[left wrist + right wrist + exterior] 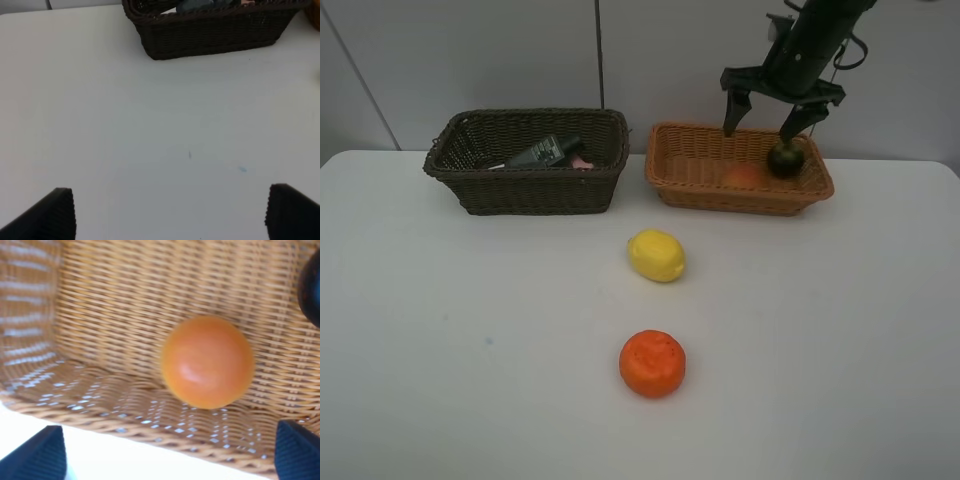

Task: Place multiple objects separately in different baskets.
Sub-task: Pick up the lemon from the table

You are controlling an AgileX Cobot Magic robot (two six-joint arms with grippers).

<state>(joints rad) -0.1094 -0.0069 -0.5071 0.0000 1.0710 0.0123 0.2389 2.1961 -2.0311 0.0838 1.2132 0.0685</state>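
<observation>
Exterior high view. The surface (440, 330) carries two baskets side by side across the upper part of the frame. The left basket (525, 190) is upper left of centre and the right basket (720, 195) upper right of centre, near each other but apart.

- In left basket: a bottle (542, 152), lying near the middle.
- In right basket: the peach (744, 176) and, to its right at the basket's right end, the mangosteen (785, 160).
- On the surface, frame centre: the lemon (657, 255), below the gap between the baskets.
- Lower centre: the orange (652, 363), directly below lemon and apart from it.
</observation>
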